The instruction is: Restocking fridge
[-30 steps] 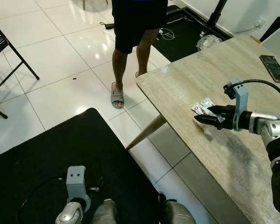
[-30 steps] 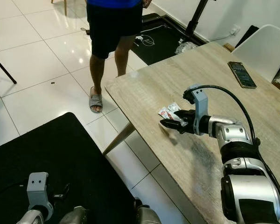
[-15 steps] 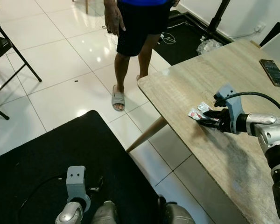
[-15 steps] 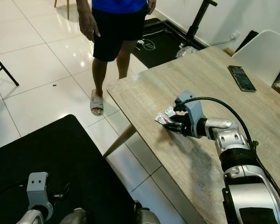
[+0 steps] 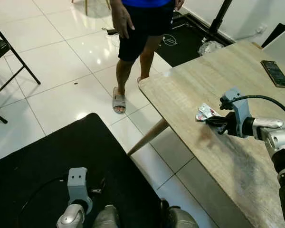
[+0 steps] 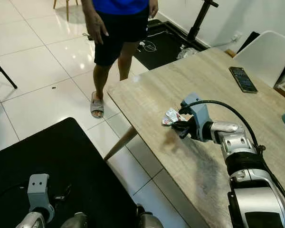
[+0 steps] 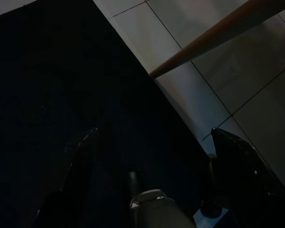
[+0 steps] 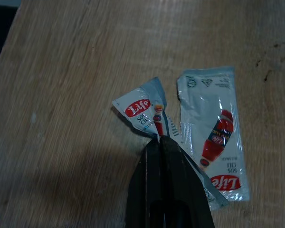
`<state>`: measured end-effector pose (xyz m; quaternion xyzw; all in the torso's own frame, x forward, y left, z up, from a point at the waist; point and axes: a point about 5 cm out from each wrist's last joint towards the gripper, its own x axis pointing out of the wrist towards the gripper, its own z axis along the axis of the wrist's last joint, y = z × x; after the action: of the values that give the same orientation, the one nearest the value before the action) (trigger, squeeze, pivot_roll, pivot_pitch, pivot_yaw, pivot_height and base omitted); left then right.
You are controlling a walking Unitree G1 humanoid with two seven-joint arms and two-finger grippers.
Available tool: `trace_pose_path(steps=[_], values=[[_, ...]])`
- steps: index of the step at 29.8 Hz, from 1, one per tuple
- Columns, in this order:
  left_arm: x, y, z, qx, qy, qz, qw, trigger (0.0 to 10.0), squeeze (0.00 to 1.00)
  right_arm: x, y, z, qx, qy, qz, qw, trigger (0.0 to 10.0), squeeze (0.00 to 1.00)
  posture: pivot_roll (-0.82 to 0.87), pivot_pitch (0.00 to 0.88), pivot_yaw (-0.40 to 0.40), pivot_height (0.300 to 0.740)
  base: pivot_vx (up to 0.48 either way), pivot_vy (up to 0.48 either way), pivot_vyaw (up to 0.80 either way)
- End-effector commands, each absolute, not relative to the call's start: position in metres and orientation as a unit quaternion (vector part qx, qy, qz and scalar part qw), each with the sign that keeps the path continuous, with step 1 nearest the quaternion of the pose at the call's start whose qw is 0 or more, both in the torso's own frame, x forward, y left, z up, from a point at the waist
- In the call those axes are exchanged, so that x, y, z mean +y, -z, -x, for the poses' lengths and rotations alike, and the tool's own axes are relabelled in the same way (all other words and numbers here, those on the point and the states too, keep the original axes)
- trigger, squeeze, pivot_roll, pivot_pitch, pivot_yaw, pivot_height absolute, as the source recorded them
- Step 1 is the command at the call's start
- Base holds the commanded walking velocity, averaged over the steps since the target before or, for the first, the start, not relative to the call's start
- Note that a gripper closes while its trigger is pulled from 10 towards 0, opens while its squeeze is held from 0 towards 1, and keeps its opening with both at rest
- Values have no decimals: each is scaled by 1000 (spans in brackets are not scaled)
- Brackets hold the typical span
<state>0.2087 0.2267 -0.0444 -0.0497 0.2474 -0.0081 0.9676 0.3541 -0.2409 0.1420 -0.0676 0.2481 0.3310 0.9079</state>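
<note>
- Eye views: the right tool pinches one sauce sachet near the bench edge; no fridge is in sight, so restocking has barely begun.
- Right wrist view: fingers closed on that crumpled sachet, and a second sachet lies flat beside it (not yet collected).
- Left wrist view: the left tool hangs idle and spread over the black mat.

The table looked like matt, pale wood grain — the sauce sachets were glossy foil-like plastic; floor tiles shone.

- Head views are bright and sharp; the white floor tiles carry glare patches.
- A soft shadow lies on the table under the right arm.
- Left wrist view is very dark.
- Right wrist view is dim, slightly soft.
</note>
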Motion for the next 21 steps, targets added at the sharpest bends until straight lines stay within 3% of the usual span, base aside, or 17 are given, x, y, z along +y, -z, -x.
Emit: trace_pose_path(steps=[1,4,5,6,7,16,21], values=[[222,50,-204,264,9,61,963,10000,0,-240,-143,-351,208,-352,-11,912,10000,0,28,151,-116,740,0,0,0],[223,49,-206,260,6,66,963,10000,0,-234,-155,-351,164,-385,-79,905,10000,0,30,144,-115,740,0,0,0],[225,46,-210,254,-5,86,963,10000,0,-223,-170,-347,96,-445,-180,872,10000,0,32,118,-107,740,0,0,0],[226,46,-211,251,-10,95,963,10000,0,-220,-174,-345,78,-463,-205,859,10000,0,32,118,-107,740,0,0,0],[226,46,-211,251,-10,95,963,10000,0,-220,-174,-345,78,-463,-205,859,10000,0,32,118,-107,740,0,0,0],[239,54,-199,278,-72,162,944,10000,0,-165,-166,-319,37,-575,-339,744,10000,0,37,103,-80,740,0,0,0],[247,64,-182,319,-105,168,927,10000,0,-134,-146,-309,76,-586,-345,729,10000,0,41,81,-62,740,0,0,0]])
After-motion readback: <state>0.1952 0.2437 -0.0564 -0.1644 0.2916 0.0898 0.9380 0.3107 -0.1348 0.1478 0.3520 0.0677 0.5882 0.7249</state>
